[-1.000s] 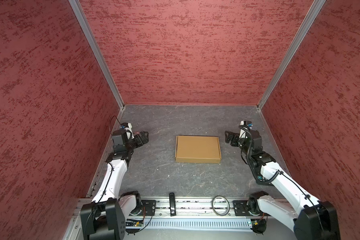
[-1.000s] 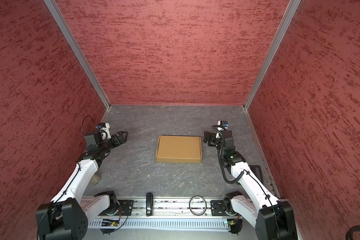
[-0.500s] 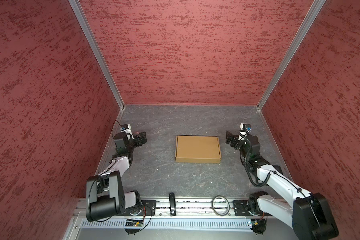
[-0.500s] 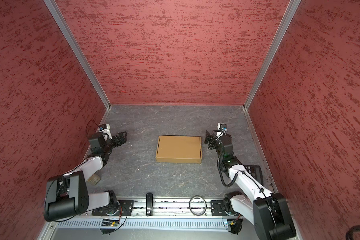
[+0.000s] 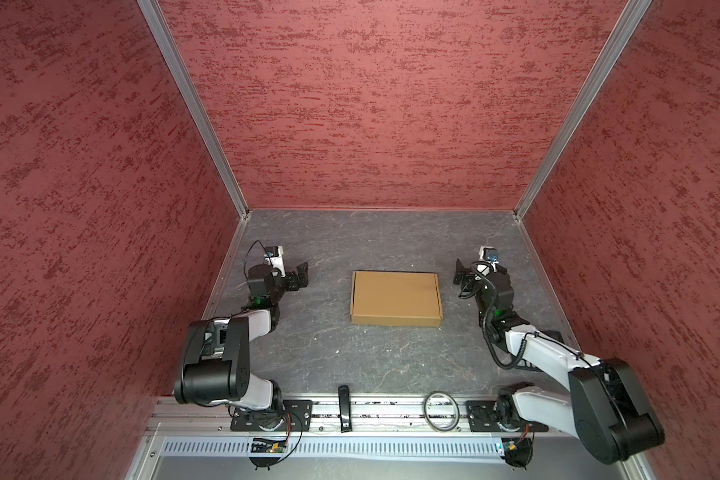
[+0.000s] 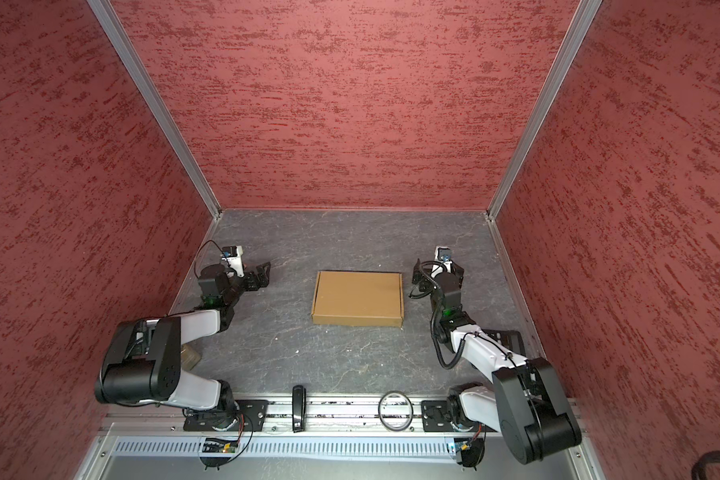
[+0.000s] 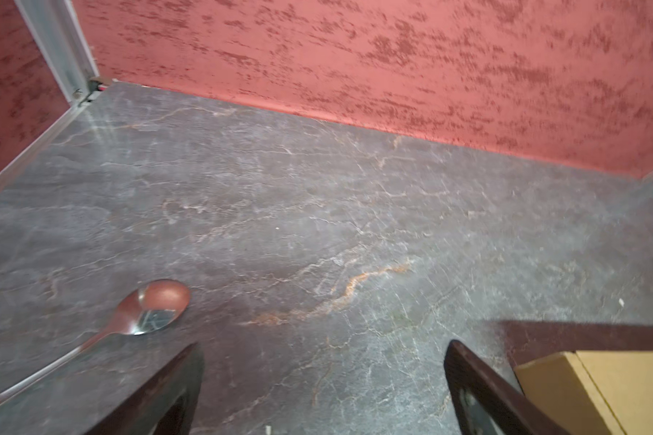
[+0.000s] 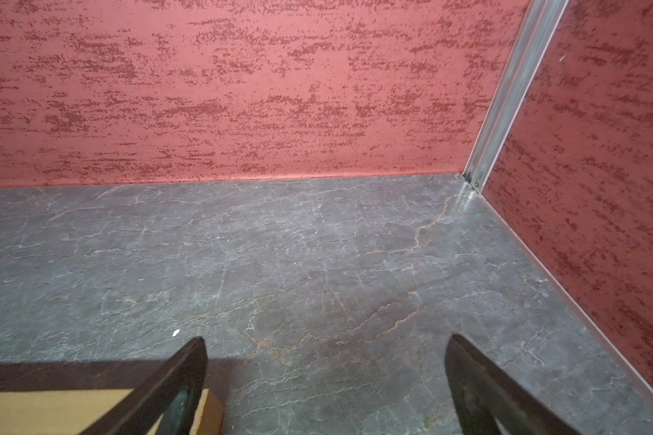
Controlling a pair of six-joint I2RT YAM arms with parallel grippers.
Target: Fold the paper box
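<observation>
The paper box (image 5: 395, 297) (image 6: 358, 297) is a shallow brown cardboard mailer, lying shut and flat in the middle of the grey floor in both top views. My left gripper (image 5: 302, 276) (image 6: 262, 274) hovers low to its left, open and empty, a clear gap from the box. My right gripper (image 5: 462, 276) (image 6: 418, 282) stands just off the box's right edge, also open and empty. A corner of the paper box (image 7: 600, 391) shows in the left wrist view beside the open left gripper (image 7: 323, 376). Another corner (image 8: 53, 410) shows in the right wrist view by the open right gripper (image 8: 325, 376).
A metal spoon (image 7: 148, 309) lies on the floor near the left gripper in the left wrist view. A black bar (image 5: 344, 407) and a ring (image 5: 441, 409) sit on the front rail. Red walls (image 5: 371, 104) close in three sides.
Both arms have come down a little, the left gripper edging slightly toward the box. The jaws stayed open and the box has not moved.
</observation>
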